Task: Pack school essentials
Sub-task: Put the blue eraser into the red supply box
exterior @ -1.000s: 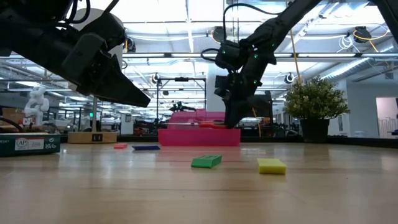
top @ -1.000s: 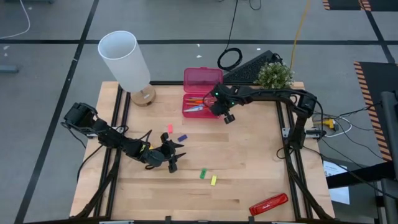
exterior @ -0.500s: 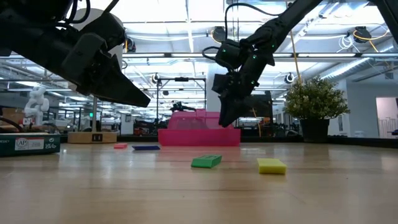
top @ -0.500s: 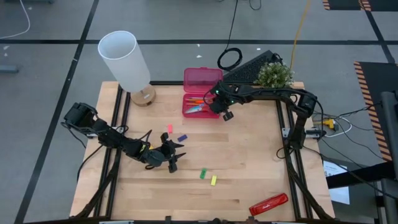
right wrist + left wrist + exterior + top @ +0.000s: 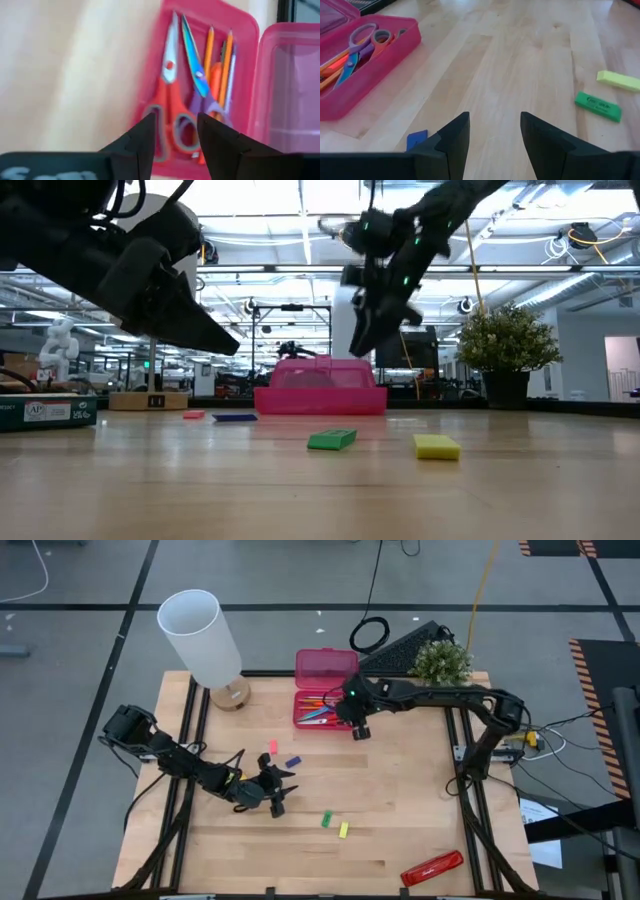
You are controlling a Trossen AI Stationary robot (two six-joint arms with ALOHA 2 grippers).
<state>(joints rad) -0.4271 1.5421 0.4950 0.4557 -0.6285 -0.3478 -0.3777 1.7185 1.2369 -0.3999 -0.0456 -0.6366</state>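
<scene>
The bench (image 5: 400,800) carried several items outside the task. A white cylindrical lamp (image 5: 203,640) stood at its upper left corner, a small potted plant (image 5: 441,661) at its upper right, and a long red bar (image 5: 432,867) lay near the lower right edge. None of these lay between a gripper and the stationery.

The pink case (image 5: 322,690) sat open at upper centre of the high view, lid toward the top of the frame. Its tray held the red-handled scissors (image 5: 168,105), the purple-handled scissors (image 5: 200,87) and orange pencils (image 5: 226,60). In the right wrist view, these lay side by side with long axes parallel to the tray's long side, scissor handles nearest the camera and blades pointing away.

The right gripper (image 5: 358,725) hung above the tray's right edge, fingers parted and holding nothing.

Loose pieces lay on bare wood: a pink piece (image 5: 272,747) and a blue piece (image 5: 293,761) left of centre, a green piece (image 5: 326,819) and a yellow piece (image 5: 343,830) lower centre. The green and yellow pieces lay close together.

The left gripper (image 5: 277,785) rested low at centre left, just below the blue piece, fingers spread and empty.
</scene>
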